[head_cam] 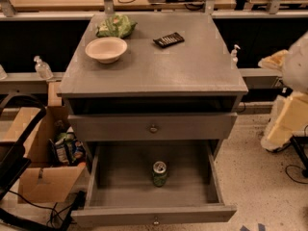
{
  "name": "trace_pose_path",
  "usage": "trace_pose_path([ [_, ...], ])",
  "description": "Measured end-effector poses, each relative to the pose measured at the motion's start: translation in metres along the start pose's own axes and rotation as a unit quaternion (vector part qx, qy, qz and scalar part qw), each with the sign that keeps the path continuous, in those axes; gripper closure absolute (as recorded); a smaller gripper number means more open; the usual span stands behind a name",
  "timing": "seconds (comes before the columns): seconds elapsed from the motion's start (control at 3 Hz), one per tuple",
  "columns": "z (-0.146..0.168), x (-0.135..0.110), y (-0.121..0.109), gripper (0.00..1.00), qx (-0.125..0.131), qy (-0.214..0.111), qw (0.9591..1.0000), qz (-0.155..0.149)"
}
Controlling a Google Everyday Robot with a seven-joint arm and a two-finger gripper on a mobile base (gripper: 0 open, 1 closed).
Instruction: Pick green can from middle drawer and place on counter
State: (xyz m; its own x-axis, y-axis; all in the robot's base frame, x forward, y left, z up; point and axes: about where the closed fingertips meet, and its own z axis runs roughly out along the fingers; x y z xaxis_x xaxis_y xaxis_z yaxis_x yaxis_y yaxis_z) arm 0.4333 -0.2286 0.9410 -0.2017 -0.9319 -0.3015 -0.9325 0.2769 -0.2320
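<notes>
Green can stands upright on the floor of the pulled-out middle drawer, silver top and pull tab facing up, near the middle of the tray and clear of its side walls. Nothing else shares the drawer with it, and the space above the can is open. The claw is open; its blurred pale parts show at the right edge, well apart from the can and higher than the drawer. Directly above the open drawer sits a closed drawer front with a small round knob, and above that a dark open slot under the cabinet's top. On the grey surface rest a cream bowl at the back left, a wrinkly green snack bag just behind it, and a flat black wrapped snack bar toward the back centre. A clear pump bottle stands just beyond the surface's right edge, another on the ledge to the left. A cardboard box holding packets sits on the floor left of the cabinet.
</notes>
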Motion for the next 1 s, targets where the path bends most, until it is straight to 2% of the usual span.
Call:
trace_pose_path([
  [0.33, 0.037, 0.031, 0.001, 0.0, 0.016, -0.094, 0.9954, 0.014],
  [0.67, 0.058, 0.046, -0.005, 0.0, 0.047, -0.196, 0.9791, 0.025],
  [1.0, 0.049, 0.05, 0.001, 0.0, 0.059, -0.231, 0.9709, 0.021],
])
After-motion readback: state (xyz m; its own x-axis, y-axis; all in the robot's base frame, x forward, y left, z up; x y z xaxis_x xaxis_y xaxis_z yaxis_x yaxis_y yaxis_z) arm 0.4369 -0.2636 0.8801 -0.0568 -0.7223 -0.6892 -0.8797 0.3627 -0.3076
